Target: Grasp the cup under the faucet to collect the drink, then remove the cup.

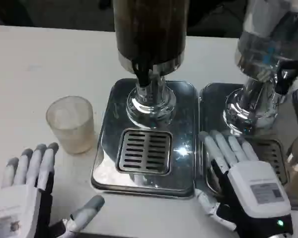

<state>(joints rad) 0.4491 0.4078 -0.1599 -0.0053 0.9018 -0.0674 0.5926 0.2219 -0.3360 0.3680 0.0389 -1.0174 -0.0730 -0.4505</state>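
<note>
Head view, nearest first: left hand (27,191) low on the table, fingers spread and empty, thumb out to the side. Right hand (243,181) likewise holding nothing, fingers apart and resting over the edge of the right drip tray (208,99). Just beyond the left hand, cup (70,124) upright on the white table (30,69), beside the left drip tray (184,148) and not yet under the faucet (143,74). Looks empty, though hard to tell through the frosted wall. Best to wrap the left hand round the cup's middle, keep it vertical, then slide right over the grate (145,151), centred beneath the spout. Farther back, dark dispenser (149,29) and a second, clearer one (268,34).
</note>
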